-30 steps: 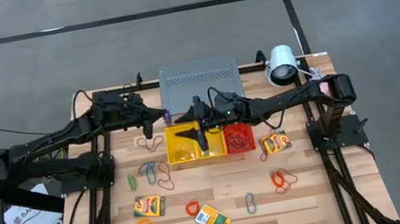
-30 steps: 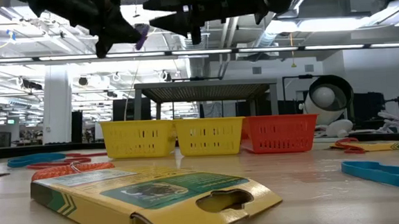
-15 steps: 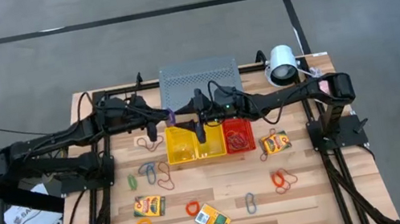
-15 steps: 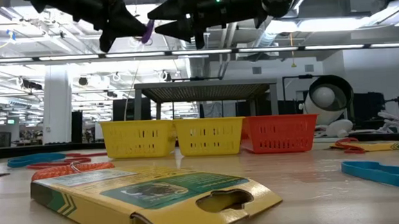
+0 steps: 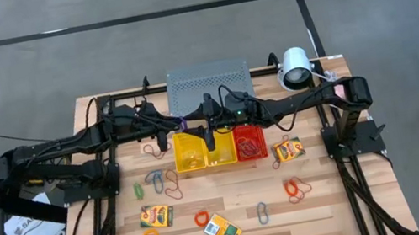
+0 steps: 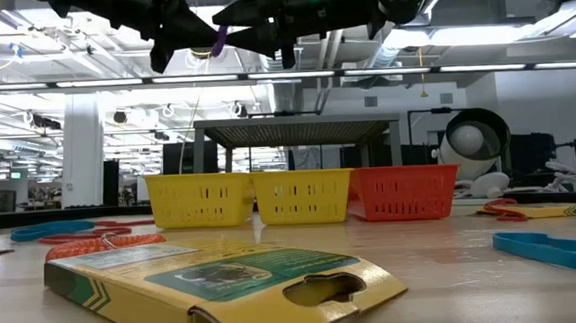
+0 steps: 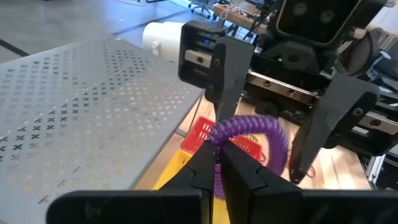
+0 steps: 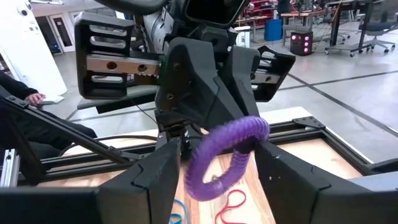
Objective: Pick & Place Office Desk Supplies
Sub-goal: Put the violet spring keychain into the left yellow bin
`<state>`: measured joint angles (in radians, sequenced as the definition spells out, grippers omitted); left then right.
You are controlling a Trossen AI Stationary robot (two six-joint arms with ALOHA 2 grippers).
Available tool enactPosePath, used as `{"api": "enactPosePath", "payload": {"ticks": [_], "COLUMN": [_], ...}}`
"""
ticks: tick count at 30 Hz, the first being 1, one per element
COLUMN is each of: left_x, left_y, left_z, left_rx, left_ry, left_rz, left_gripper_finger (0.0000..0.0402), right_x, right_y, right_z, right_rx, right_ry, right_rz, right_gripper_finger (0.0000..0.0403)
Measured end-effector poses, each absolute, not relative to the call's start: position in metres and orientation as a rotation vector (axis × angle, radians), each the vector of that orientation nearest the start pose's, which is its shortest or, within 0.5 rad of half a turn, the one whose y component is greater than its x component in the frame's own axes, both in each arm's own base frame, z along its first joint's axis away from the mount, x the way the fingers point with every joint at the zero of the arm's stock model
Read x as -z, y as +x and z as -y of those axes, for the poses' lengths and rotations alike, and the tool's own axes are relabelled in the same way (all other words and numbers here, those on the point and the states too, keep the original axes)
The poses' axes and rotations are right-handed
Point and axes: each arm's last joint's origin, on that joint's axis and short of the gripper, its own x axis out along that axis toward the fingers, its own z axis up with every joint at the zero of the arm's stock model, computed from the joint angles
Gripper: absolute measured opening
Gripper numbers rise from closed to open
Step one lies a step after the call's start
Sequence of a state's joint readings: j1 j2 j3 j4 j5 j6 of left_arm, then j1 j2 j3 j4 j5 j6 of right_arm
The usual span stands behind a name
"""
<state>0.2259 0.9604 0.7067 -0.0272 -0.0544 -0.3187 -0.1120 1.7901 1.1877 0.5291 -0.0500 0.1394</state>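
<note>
A purple coiled band loop (image 7: 249,134) is up in the air above the yellow baskets (image 5: 198,150), held by my left gripper (image 7: 216,163), which is shut on it. In the high view, my left gripper (image 5: 179,126) reaches in from the table's left. My right gripper (image 8: 221,180) faces it from the right, open, with one finger on each side of the loop (image 8: 227,155). I cannot tell whether they touch it. Card boxes (image 5: 156,216), other band loops (image 5: 294,187) and blue rubber bands lie flat on the table. My left gripper pinches the purple loop between its two fingertips at one point of the ring (image 7: 217,144). The fingers come level from the table's left. The loop is lifted clear and stands out beyond the fingertips toward my right gripper.
A red basket (image 5: 249,142) stands next to the yellow ones, with the grey perforated box (image 5: 210,87) behind them. A white cylinder (image 5: 295,67) sits at the far right corner. More card boxes (image 5: 222,230) (image 5: 288,150) lie on the near half of the table.
My left gripper has moved toward the table's right with the purple loop, closing on my right gripper. The loop now sits between my right gripper's open fingers. My right gripper has drawn back slightly from over the yellow basket.
</note>
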Motion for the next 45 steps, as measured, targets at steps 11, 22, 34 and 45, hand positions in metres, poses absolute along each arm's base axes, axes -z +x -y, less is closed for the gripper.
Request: {"api": "enactPosePath", "payload": {"ticks": [11,22,34,45], "left_x": [-0.292,-0.292,-0.292,-0.304], "left_y": [0.207,0.208,0.208,0.197], "left_z": [-0.048,-0.048,-0.045,-0.039], "left_rx": [-0.315,-0.304,-0.218,-0.065], "left_ry": [-0.337,-0.338,-0.34,-0.299], "left_rz": [-0.219,-0.22,-0.228,-0.188], "left_gripper_finger": [0.0007,0.0008,0.0014,0.0076], "right_x": [-0.262,-0.262,-0.26,-0.261], "right_y": [0.407,0.406,0.406,0.406], "right_z": [0.045,0.051,0.053,0.052], "right_rx": [0.071,0.084,0.086,0.064], "right_ry": [0.149,0.159,0.161,0.177], "right_rz": [-0.091,-0.096,-0.114,-0.107], "right_gripper_finger": [0.0102,0.0013,0.0006,0.0001]}}
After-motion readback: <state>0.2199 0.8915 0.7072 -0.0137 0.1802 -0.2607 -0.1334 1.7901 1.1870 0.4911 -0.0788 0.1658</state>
